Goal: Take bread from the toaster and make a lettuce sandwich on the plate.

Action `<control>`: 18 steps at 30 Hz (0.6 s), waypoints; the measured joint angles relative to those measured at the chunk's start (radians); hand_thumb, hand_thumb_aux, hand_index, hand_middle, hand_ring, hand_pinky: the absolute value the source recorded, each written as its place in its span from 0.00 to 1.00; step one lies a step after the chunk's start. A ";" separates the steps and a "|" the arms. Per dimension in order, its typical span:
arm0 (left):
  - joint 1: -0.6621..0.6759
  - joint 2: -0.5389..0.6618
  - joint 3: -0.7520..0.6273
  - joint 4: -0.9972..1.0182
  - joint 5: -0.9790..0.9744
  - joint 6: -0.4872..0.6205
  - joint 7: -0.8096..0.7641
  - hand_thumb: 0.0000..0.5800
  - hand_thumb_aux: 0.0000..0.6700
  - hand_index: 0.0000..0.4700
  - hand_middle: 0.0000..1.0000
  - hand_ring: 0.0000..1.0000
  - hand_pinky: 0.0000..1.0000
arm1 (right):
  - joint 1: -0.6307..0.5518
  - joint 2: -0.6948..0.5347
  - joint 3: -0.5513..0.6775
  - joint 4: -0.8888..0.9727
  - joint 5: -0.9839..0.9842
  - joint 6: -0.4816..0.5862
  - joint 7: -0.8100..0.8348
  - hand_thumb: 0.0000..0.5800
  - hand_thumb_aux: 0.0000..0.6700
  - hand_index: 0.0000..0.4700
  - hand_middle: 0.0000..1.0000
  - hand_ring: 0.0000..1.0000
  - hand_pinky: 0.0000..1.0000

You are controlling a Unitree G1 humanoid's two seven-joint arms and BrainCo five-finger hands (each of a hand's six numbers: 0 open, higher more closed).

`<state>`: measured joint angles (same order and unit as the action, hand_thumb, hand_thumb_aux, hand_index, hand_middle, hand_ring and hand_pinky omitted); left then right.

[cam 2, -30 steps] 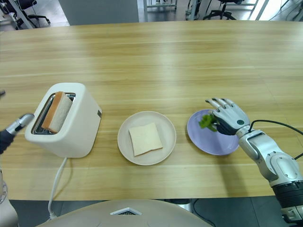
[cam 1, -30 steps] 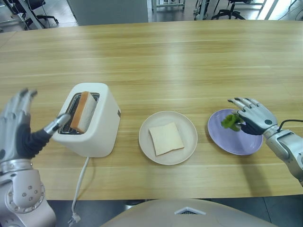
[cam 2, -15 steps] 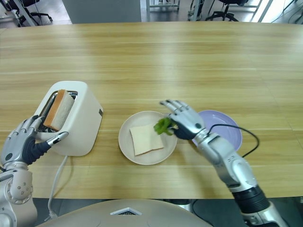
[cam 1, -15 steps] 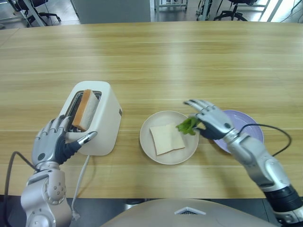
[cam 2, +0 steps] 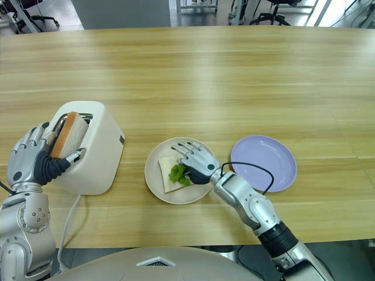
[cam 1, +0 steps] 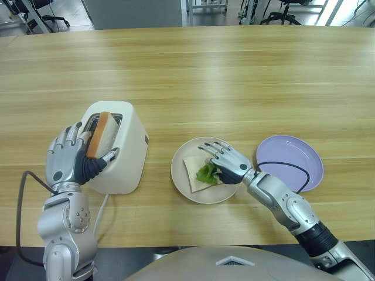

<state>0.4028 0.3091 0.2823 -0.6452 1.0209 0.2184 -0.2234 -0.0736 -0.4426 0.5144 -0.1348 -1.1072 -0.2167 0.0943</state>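
Overlying pale bread (cam 1: 191,171), ruffled green lettuce (cam 1: 205,174)

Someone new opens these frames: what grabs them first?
The right robot hand holding green lettuce down on the bread slice on the cream plate, front centre. Next, the left robot hand against the white toaster at front left, where a second slice stands in the slot. An empty purple plate sits to the right.
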 measured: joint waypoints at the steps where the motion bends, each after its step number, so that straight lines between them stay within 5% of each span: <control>1: 0.000 0.000 -0.005 0.000 -0.008 -0.005 0.005 1.00 1.00 0.98 0.00 0.00 0.00 | -0.007 0.005 0.000 0.005 -0.008 0.005 -0.008 1.00 1.00 0.98 0.00 0.00 0.00; 11: 0.005 0.010 -0.004 0.040 -0.081 -0.007 0.045 1.00 1.00 0.98 0.01 0.01 0.01 | -0.041 0.026 0.008 0.028 -0.055 0.038 -0.037 1.00 1.00 0.98 0.00 0.00 0.00; 13: 0.008 0.011 0.001 0.043 -0.100 -0.012 0.055 1.00 1.00 0.98 0.27 0.27 0.27 | -0.048 0.023 0.008 0.028 -0.059 0.039 -0.043 1.00 1.00 0.98 0.00 0.00 0.00; 15: 0.009 0.014 0.004 0.046 -0.119 -0.016 0.063 1.00 1.00 0.98 0.34 0.34 0.34 | -0.062 0.013 0.008 0.028 -0.062 0.040 -0.043 1.00 1.00 0.98 0.00 0.00 0.00; 16: 0.009 0.017 0.005 0.047 -0.127 -0.017 0.068 1.00 1.00 0.98 0.62 0.62 0.62 | -0.071 0.001 0.007 0.028 -0.066 0.040 -0.041 1.00 1.00 0.98 0.00 0.00 0.00; 17: 0.009 0.021 0.009 0.047 -0.135 -0.019 0.071 1.00 1.00 0.98 0.62 0.62 0.62 | -0.079 -0.010 0.007 0.027 -0.073 0.040 -0.039 1.00 1.00 0.98 0.00 0.00 0.00; 18: 0.009 0.021 0.015 0.047 -0.144 -0.022 0.078 1.00 1.00 0.98 0.98 0.98 0.98 | -0.085 -0.022 0.006 0.023 -0.083 0.040 -0.031 1.00 1.00 0.98 0.00 0.00 0.00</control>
<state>0.4115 0.3304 0.2975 -0.5980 0.8766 0.1964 -0.1457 -0.1581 -0.4648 0.5205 -0.1116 -1.1902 -0.1772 0.0637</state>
